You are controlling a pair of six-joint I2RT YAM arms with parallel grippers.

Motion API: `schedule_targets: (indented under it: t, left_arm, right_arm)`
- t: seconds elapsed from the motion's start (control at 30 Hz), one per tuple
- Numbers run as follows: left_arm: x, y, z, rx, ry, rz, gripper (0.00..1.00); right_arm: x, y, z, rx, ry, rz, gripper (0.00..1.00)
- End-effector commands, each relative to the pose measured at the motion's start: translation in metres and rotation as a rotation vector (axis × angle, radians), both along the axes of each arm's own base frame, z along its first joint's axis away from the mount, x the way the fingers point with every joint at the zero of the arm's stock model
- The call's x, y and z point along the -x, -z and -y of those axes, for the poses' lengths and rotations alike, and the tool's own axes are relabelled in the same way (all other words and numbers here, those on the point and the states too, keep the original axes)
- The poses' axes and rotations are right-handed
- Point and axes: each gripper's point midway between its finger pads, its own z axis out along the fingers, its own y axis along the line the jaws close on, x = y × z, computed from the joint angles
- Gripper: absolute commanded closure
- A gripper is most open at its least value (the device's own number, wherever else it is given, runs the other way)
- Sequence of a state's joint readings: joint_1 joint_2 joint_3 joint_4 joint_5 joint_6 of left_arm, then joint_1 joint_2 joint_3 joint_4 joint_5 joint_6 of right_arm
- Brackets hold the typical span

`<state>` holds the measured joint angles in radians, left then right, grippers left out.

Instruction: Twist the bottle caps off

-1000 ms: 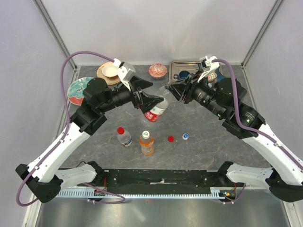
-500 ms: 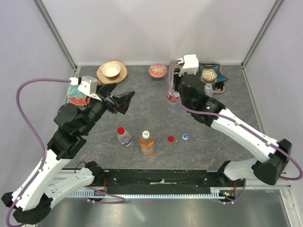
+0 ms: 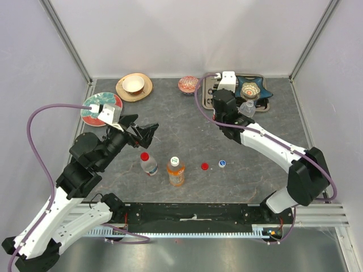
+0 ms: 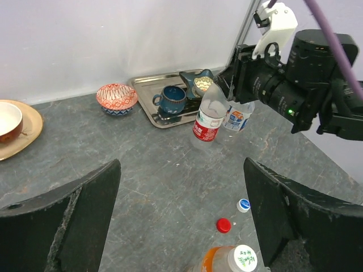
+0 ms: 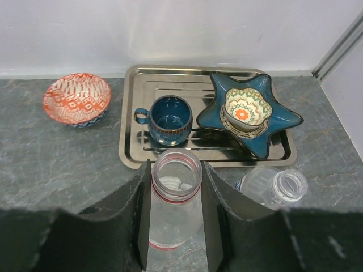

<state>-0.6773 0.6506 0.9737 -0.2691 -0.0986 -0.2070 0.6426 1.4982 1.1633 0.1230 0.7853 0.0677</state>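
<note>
My right gripper (image 5: 176, 173) is shut on the neck of an uncapped clear bottle with a red label (image 5: 176, 204) that is held upright just above the table in front of the tray; it also shows in the left wrist view (image 4: 208, 118). A second uncapped clear bottle (image 5: 273, 187) stands right beside it. My left gripper (image 3: 146, 132) is open and empty above the table. Below it stand a clear bottle with a red cap (image 3: 148, 164) and the orange bottle with a white cap (image 3: 176, 171). A loose red cap (image 3: 205, 166) and a blue-white cap (image 3: 222, 164) lie near them.
A metal tray (image 5: 131, 141) at the back holds a blue mug (image 5: 168, 120) and a blue star dish (image 5: 252, 113). A red patterned bowl (image 5: 76, 97) sits left of it. A tan plate with a bowl (image 3: 134, 86) and a patterned plate (image 3: 93, 109) lie back left.
My left gripper drew back from the red-label bottle to the left. My right gripper carried the bottle to the back and is lowering it in front of the tray.
</note>
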Motion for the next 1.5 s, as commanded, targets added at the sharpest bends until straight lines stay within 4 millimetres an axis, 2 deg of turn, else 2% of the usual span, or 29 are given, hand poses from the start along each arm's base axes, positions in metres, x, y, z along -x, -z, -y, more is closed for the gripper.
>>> schedule_targets:
  t: [0.0,0.2,0.5,0.53,0.6,0.63,0.73,1.1,1.47]
  left_arm:
    - [0.0,0.0,-0.007,-0.017,-0.028,0.018,0.05]
    - [-0.003,0.008,-0.009,-0.033,-0.042,0.007,0.05]
    - [-0.006,0.014,-0.004,-0.047,-0.034,-0.007,0.05]
    - [-0.006,0.014,-0.005,-0.049,-0.034,-0.005,0.05]
    - [-0.006,0.013,-0.005,-0.049,-0.036,-0.002,0.05]
    - [-0.006,0.013,-0.006,-0.052,-0.037,-0.002,0.05]
    - [-0.006,0.012,-0.005,-0.049,-0.036,0.0,0.05]
    - [-0.005,0.013,-0.002,-0.051,-0.02,-0.004,0.05]
    - [-0.005,0.015,0.001,-0.049,-0.008,-0.012,0.05]
  right_arm:
    - [-0.018,0.008,0.009,-0.044,0.068,0.035,1.0]
    - [-0.031,0.023,0.019,-0.026,0.118,0.023,1.0]
    - [-0.038,0.049,0.016,-0.019,0.098,-0.053,1.0]
    - [-0.039,0.047,0.015,-0.023,0.094,-0.055,0.92]
    - [-0.039,0.05,0.013,-0.021,0.08,-0.072,0.83]
    - [-0.039,0.047,0.012,-0.027,0.074,-0.07,0.74]
    - [-0.038,0.044,0.012,-0.035,0.072,-0.075,0.66]
    - [-0.031,0.036,0.015,-0.055,0.079,-0.08,0.49]
    - [-0.027,0.031,0.019,-0.067,0.086,-0.083,0.43]
